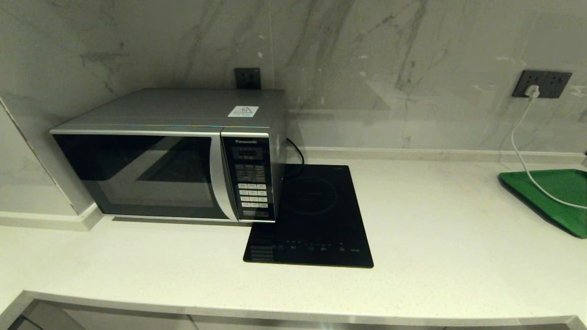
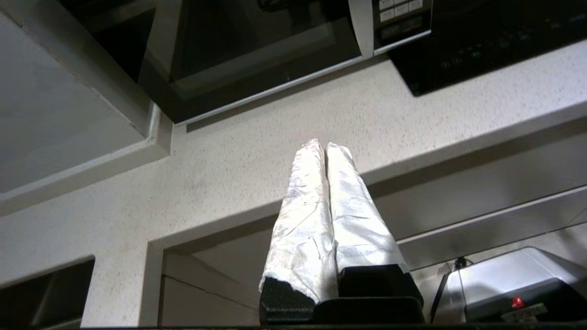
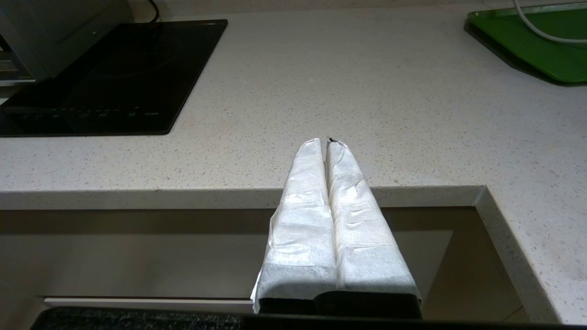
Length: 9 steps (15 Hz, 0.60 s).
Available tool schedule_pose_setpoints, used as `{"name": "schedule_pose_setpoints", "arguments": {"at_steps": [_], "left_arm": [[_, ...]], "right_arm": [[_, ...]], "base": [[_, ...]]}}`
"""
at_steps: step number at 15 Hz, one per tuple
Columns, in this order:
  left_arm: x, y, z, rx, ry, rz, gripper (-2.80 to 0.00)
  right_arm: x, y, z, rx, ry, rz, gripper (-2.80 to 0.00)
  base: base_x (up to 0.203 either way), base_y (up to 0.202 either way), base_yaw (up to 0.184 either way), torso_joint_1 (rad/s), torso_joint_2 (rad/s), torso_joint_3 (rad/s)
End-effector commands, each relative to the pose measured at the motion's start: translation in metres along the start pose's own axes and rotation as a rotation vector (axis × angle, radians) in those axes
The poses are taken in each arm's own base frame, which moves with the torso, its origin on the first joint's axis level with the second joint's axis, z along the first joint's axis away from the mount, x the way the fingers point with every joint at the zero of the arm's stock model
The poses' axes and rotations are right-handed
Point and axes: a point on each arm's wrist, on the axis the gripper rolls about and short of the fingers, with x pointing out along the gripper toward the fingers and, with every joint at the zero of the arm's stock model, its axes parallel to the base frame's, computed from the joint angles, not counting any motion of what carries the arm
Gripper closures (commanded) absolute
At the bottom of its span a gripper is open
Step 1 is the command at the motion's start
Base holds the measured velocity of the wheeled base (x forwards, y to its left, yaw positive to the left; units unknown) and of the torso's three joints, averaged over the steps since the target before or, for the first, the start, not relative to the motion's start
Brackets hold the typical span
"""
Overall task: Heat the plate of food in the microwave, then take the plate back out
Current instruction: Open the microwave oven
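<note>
Open counter between hob and tray

Bare worktop point(image 1: 435, 220) right of hob point(image 1: 312, 220); microwave point(image 1: 169, 156) blocks the left, green tray point(image 1: 555, 197) and white cable point(image 1: 523, 151) far right

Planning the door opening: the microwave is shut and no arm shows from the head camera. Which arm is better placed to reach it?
Probably the left. Its wrist camera shows the shut left gripper pointed toward the microwave; the right gripper, also shut, faces bare counter instead.

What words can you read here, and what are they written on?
"Panasonic": on the microwave, above its button panel.
White sticker on the microwave's top: too small to read.
Button labels: too small to read.
Marks on the black hob: too small to read.
</note>
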Motion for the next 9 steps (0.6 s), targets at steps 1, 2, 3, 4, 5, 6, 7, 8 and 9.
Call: {"name": "schedule_pose_setpoints", "arguments": {"at_steps": [1, 2, 3, 4, 5, 6, 7, 8, 9], "left_arm": [[-0.0171, 0.0027, -0.0114, -0.039, -0.035, 0.047, 0.00], [-0.0176, 0.0034, -0.0107, -0.066, -0.036, 0.068, 0.00], [-0.0187, 0.0041, -0.0094, -0.090, -0.042, 0.071, 0.00], [-0.0187, 0.0040, -0.0094, -0.097, -0.043, 0.068, 0.00], [-0.0182, 0.0036, -0.0099, -0.097, -0.041, 0.063, 0.00], [-0.0167, 0.0027, -0.0117, -0.094, -0.034, 0.056, 0.00], [-0.0137, 0.0009, -0.0154, -0.090, -0.017, 0.049, 0.00], [-0.0112, -0.0003, -0.0174, -0.103, -0.015, 0.049, 0.00], [-0.0088, -0.0013, -0.0189, -0.152, -0.016, 0.052, 0.00]], "right_arm": [[-0.0001, 0.0000, 0.0001, 0.001, 0.000, 0.000, 0.00], [-0.0001, 0.0000, 0.0001, 0.001, -0.001, 0.000, 0.00], [0.0000, 0.0000, 0.0000, 0.001, 0.000, 0.000, 0.00], [0.0000, 0.0000, 0.0000, 0.001, 0.000, 0.000, 0.00], [0.0000, -0.0001, -0.0002, 0.001, 0.001, 0.001, 0.00], [0.0000, 0.0000, -0.0002, 0.001, 0.001, 0.000, 0.00], [-0.0001, 0.0000, 0.0000, 0.001, 0.000, 0.000, 0.00], [-0.0001, 0.0000, 0.0001, 0.001, -0.001, 0.000, 0.00], [-0.0001, 0.0000, 0.0001, 0.001, -0.001, 0.000, 0.00]], "base": [[0.000, 0.000, 0.000, 0.000, 0.00, 0.000], [0.000, 0.000, 0.000, 0.000, 0.00, 0.000], [0.000, 0.000, 0.000, 0.000, 0.00, 0.000], [0.000, 0.000, 0.000, 0.000, 0.00, 0.000], [0.000, 0.000, 0.000, 0.000, 0.00, 0.000], [0.000, 0.000, 0.000, 0.000, 0.00, 0.000], [0.000, 0.000, 0.000, 0.000, 0.00, 0.000], [0.000, 0.000, 0.000, 0.000, 0.00, 0.000], [0.000, 0.000, 0.000, 0.000, 0.00, 0.000]]}}
